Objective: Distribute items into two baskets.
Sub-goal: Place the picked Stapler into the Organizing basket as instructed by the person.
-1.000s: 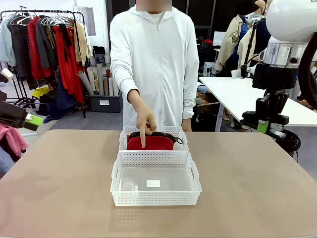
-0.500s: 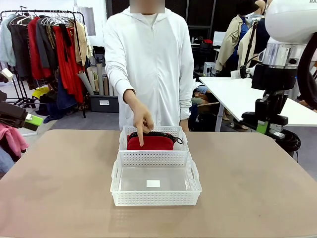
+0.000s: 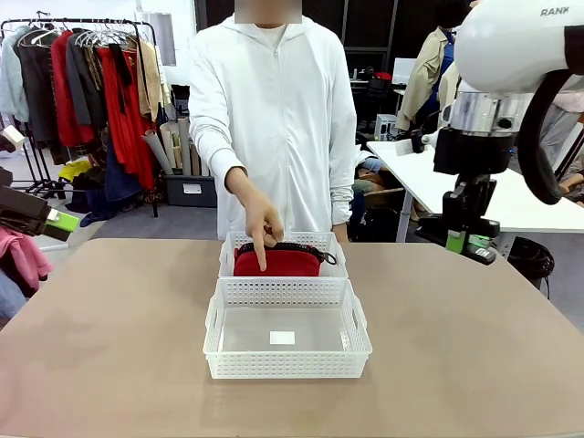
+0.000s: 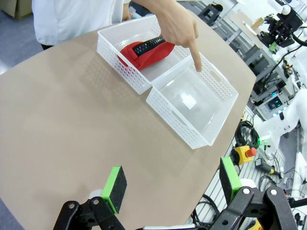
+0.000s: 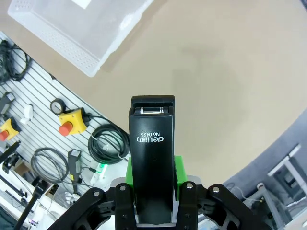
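The right arm has swung inward; its gripper [image 5: 152, 191] stays clenched on the black stapler [image 5: 152, 163]. The red pouch [image 3: 277, 261] already lies in the far basket [image 3: 333, 245], a person's hand [image 3: 263, 222] pointing down at the near one. The near basket [image 3: 358, 330] awaits the stapler. The left gripper [image 4: 172, 184] hangs released.

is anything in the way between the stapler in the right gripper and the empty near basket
Nothing visible. The right gripper holds the black stapler above bare table, and the near basket is open on top. The person's hand points down at the near basket.
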Controlling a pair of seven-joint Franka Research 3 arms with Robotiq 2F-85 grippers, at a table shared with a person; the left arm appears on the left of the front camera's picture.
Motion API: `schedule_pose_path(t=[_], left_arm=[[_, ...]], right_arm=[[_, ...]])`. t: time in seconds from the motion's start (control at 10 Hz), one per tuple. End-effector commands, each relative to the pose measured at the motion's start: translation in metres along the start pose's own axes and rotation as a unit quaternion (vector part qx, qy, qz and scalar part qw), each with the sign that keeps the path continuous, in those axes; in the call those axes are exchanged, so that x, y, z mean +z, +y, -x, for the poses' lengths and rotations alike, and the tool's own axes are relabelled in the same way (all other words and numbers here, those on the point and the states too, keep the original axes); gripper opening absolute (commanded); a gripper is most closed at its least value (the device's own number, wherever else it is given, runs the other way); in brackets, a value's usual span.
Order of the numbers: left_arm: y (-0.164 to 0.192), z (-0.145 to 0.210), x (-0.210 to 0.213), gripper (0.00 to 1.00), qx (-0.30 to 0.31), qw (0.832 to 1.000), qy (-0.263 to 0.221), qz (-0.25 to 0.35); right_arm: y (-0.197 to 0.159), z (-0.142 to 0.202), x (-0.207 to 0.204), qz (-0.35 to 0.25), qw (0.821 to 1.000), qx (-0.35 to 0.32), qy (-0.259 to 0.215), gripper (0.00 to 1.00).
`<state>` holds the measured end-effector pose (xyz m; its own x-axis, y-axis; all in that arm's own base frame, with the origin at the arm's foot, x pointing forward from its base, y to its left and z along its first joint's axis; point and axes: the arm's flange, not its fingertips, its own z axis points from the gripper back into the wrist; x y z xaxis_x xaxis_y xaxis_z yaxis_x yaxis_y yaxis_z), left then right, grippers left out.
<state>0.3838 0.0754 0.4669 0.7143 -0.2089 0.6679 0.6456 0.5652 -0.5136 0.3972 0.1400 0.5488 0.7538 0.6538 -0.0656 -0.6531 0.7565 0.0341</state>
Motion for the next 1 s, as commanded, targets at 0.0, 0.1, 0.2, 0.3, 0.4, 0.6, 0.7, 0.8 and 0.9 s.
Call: schedule_pose_path(t=[0.0,0.1,0.2,0.3,0.4,0.6,0.7,0.8,0.9], left_arm=[[-0.001,0.000,0.000,1.00,0.001,1.000,-0.005,0.005],[-0.001,0.000,0.000,1.00,0.001,1.000,-0.005,0.005],[-0.001,0.000,0.000,1.00,0.001,1.000,-0.005,0.005],[-0.001,0.000,0.000,1.00,0.001,1.000,-0.005,0.005],[-0.001,0.000,0.000,1.00,0.001,1.000,-0.005,0.005],[-0.001,0.000,0.000,1.00,0.001,1.000,-0.005,0.005],[-0.001,0.000,0.000,1.00,0.001,1.000,-0.005,0.005],[-0.001,0.000,0.000,1.00,0.001,1.000,-0.005,0.005],[-0.001,0.000,0.000,1.00,0.001,1.000,-0.005,0.005]], right_arm=[[0.008,-0.011,-0.001,0.000,0.999,0.032,-0.010,0.00],[0.016,-0.017,-0.004,0.003,0.999,0.052,-0.009,0.00],[0.024,-0.022,-0.006,0.007,0.998,0.067,-0.009,0.00],[0.031,-0.027,-0.009,0.011,0.996,0.084,-0.010,0.00],[0.040,-0.033,-0.014,0.014,0.994,0.105,-0.011,0.00],[0.057,-0.046,-0.025,0.022,0.990,0.142,-0.016,0.00],[0.065,-0.053,-0.030,0.026,0.987,0.159,-0.016,0.00],[0.073,-0.060,-0.035,0.031,0.984,0.176,-0.020,0.00],[0.081,-0.066,-0.039,0.034,0.980,0.193,-0.025,0.00]])
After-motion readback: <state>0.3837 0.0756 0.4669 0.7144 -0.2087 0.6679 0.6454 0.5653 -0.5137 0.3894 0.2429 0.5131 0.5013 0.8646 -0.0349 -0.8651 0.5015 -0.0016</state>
